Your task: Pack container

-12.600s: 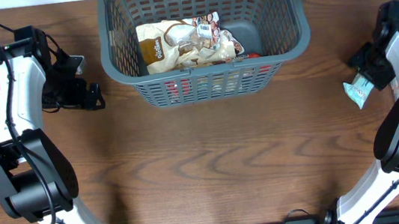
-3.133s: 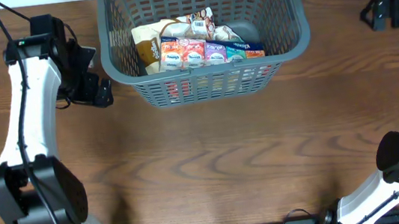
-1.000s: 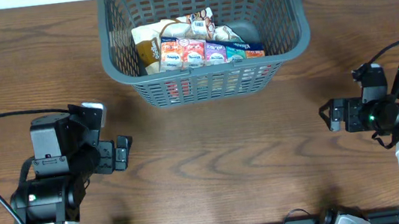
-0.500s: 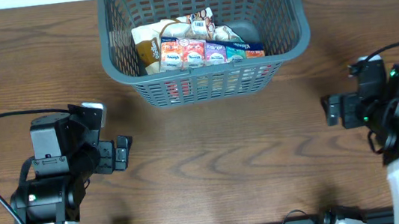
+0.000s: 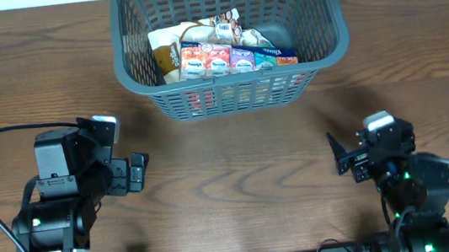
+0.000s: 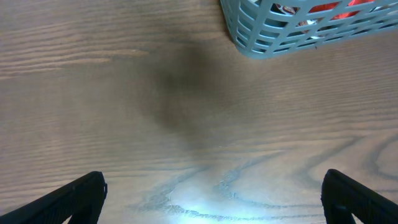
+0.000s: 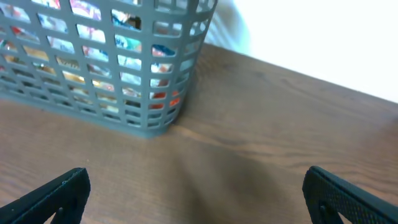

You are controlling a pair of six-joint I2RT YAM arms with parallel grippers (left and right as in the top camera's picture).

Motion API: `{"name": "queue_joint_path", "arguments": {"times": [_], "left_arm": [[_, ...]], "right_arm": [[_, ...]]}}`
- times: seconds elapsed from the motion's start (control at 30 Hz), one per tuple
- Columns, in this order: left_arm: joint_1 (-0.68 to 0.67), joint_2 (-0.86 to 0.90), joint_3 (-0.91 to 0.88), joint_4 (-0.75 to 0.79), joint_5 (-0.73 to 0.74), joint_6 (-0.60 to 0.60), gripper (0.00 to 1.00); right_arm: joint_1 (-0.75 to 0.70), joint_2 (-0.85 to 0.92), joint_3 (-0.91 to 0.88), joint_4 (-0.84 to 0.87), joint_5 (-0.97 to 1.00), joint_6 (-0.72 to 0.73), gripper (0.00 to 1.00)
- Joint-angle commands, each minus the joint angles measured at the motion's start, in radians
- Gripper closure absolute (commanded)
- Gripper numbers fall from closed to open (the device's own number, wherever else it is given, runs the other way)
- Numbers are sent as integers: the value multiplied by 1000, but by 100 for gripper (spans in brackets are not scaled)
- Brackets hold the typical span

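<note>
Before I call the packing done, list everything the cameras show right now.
dark grey slotted plastic basket: one, grey, far centre of the table
beige and brown pouch: one, inside the basket, left side
small colourful packets: about five in a row, orange, purple, teal, along the basket's near wall
white and brown printed packet: one, inside the basket, behind the row
brown wooden table: one, under everything
left gripper: black, open, empty, near left
right gripper: black, open, empty, near right

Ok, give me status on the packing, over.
Left gripper open, empty. Right gripper open, empty. Container holds packets. No obstruction seen between grippers and container.
</note>
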Motion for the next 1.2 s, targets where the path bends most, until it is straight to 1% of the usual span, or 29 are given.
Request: {"name": "queue_joint_path", "arguments": {"times": [0.0, 0.17, 0.33, 0.37, 0.4, 0.43, 0.53, 0.63, 0.73, 0.8, 0.83, 0.9, 0.97, 1.03, 1.17], "left_arm": [[-2, 1, 0, 2, -11, -12, 2], [-2, 1, 0, 2, -11, -12, 1], [-2, 1, 0, 2, -11, -12, 1], [-2, 1, 0, 2, -11, -12, 1], [-2, 1, 0, 2, -11, -12, 1], [-2, 1, 0, 2, -11, -12, 1], [-2, 1, 0, 2, -11, -12, 1], [-2, 1, 0, 2, -11, -12, 1], [-2, 1, 0, 2, -11, -12, 1], [-2, 1, 0, 2, -11, -12, 1], [-2, 1, 0, 2, -11, -12, 1], [-2, 1, 0, 2, -11, -12, 1], [-2, 1, 0, 2, -11, -12, 1], [-2, 1, 0, 2, -11, -12, 1], [-2, 1, 0, 2, -11, -12, 1]], "right_arm": [[10, -59, -43, 19, -5, 26, 1], [10, -134, -102, 48, 1, 26, 1], [10, -210, -195, 161, 0, 26, 1], [10, -226, -214, 187, 5, 26, 2], [10, -240, -231, 209, 8, 27, 6], [10, -254, -250, 233, 17, 35, 8], [10, -292, -302, 287, 107, 143, 11], [10, -328, -341, 290, 207, 269, 11], [9, -351, -371, 289, 268, 344, 15], [8, -356, -382, 291, 278, 347, 15], [8, -356, -383, 291, 278, 341, 17], [7, -356, -383, 293, 280, 312, 18], [6, -356, -383, 293, 281, 298, 23], [6, -356, -383, 292, 281, 294, 25], [6, -356, -383, 290, 281, 294, 25]]}}
